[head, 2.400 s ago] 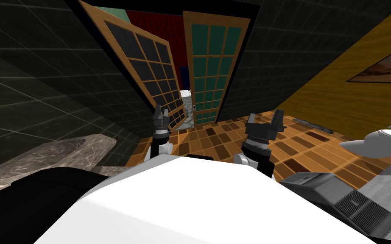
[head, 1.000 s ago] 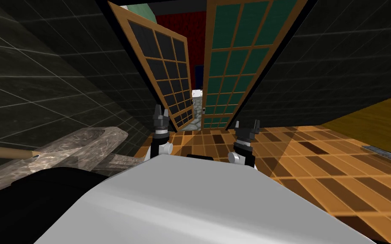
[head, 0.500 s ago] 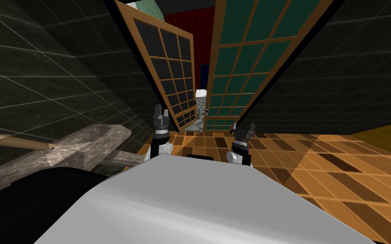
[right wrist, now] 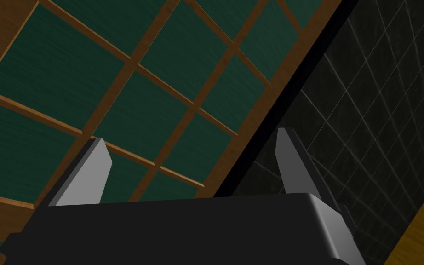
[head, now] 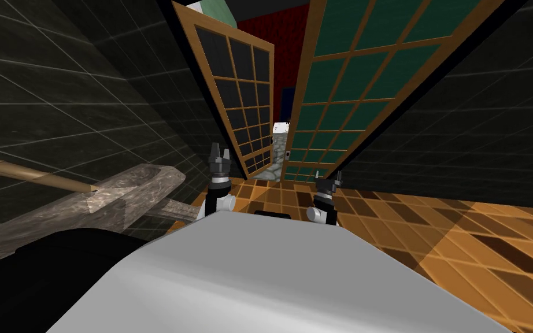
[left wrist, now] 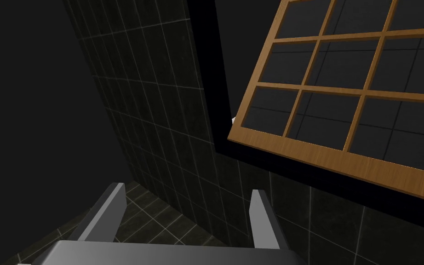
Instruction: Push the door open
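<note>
A double door with wooden grid frames stands ahead. Its left leaf [head: 237, 98], with dark panes, hangs ajar, swung away from me. The right leaf [head: 363, 75] has green panes, and a narrow gap [head: 280, 144] lies between the two. My left gripper [head: 219, 155] is open and held up just short of the left leaf's bottom corner. In the left wrist view, the left gripper [left wrist: 186, 202] points at the dark tiled wall [left wrist: 160, 115] beside that leaf [left wrist: 344, 92]. My right gripper [head: 328, 176] is open and low before the right leaf. In the right wrist view, the right gripper [right wrist: 190, 161] faces the green panes [right wrist: 114, 92] near the leaf's outer edge.
A grey marbled counter [head: 115, 196] juts out at my left with a wooden pole [head: 28, 172] over it. Dark tiled walls [head: 57, 87] flank the doorway. Brown parquet floor [head: 433, 231] spreads to the right. A stone path [head: 276, 159] shows through the gap.
I have driven closer to the doorway and turned, so both leaves loom larger. My right arm has drawn in and lowered. The left arm keeps its pose.
</note>
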